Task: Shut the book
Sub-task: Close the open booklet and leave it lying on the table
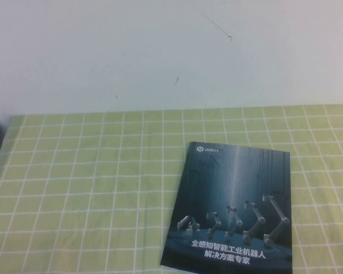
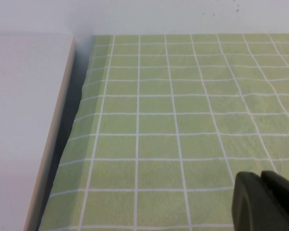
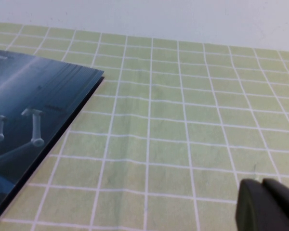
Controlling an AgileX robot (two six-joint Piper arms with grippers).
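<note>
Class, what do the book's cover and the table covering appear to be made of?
Book: printed paper or card, probably glossy; thin edge, pale sheen. Table covering: green checked cloth, seemingly; soft creases. Left gripper and right gripper hover over it.

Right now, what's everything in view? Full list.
book: 1, dark blue cover, closed, flat on the cloth, front right
cloth: 1, green with white grid, covers the table
wall: 1, white, behind the table
board: 1, white, along the cloth's left edge
left gripper: 1, dark, shut, over bare cloth near the board
right gripper: 1, dark, shut, over bare cloth beside the book
</note>
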